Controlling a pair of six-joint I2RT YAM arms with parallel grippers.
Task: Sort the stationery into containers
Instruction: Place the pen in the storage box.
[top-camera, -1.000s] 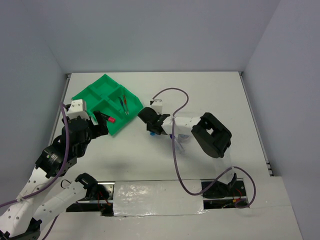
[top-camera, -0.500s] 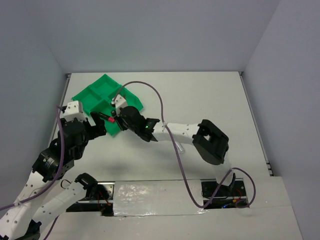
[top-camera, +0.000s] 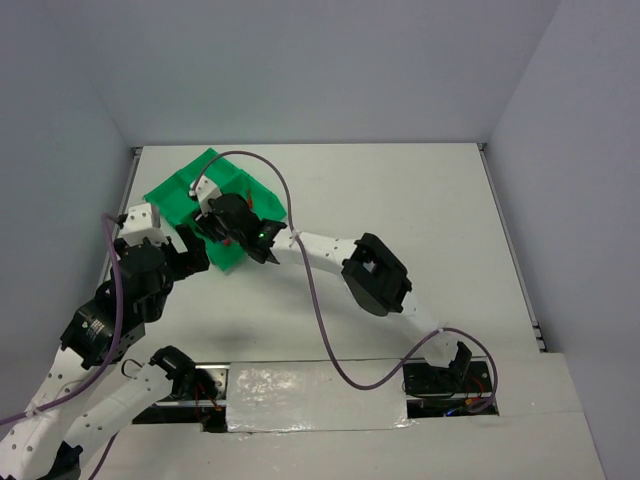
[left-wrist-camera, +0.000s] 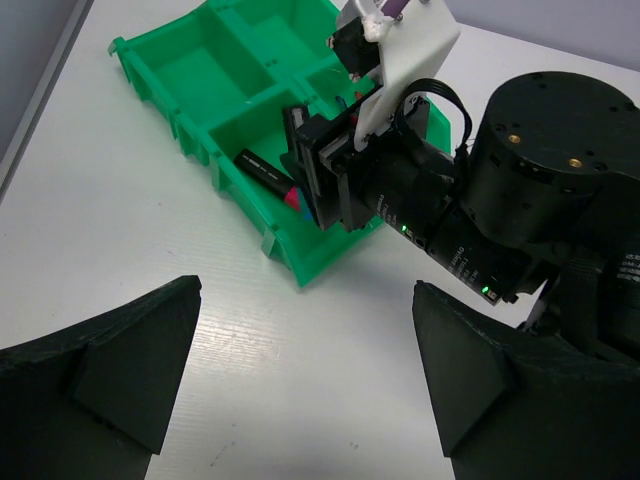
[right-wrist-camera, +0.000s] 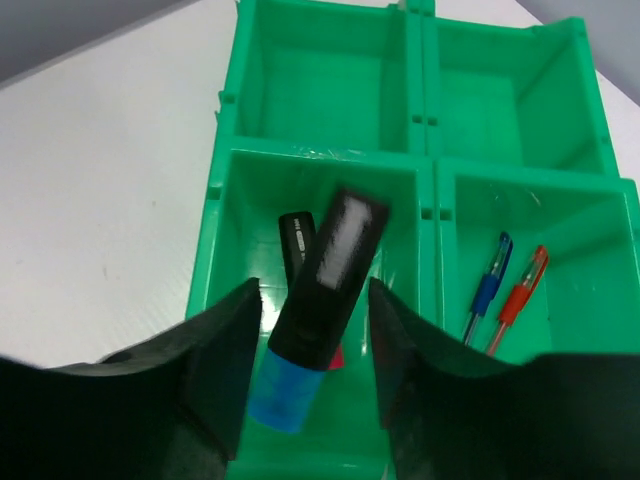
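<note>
Black stubby blue-ended highlighter (right-wrist-camera: 335, 245) blurs between jaws of the right gripper (right-wrist-camera: 312, 292), pinch unclear; tilted, it may bounce off the green plastic tray (right-wrist-camera: 320, 152) wall. Jaws of the left gripper (left-wrist-camera: 305, 330) gape.

Left pincer (left-wrist-camera: 300, 380) wide open (right pincer (right-wrist-camera: 315, 345) parted).

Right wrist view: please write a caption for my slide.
Right gripper, jaws apart, blue-ended highlighter between them, over the green tray compartment holding another highlighter.

Highlighter (right-wrist-camera: 296, 238) in tray (right-wrist-camera: 425, 120) compartment, pens (right-wrist-camera: 486, 290) in next (adjacent)
</note>
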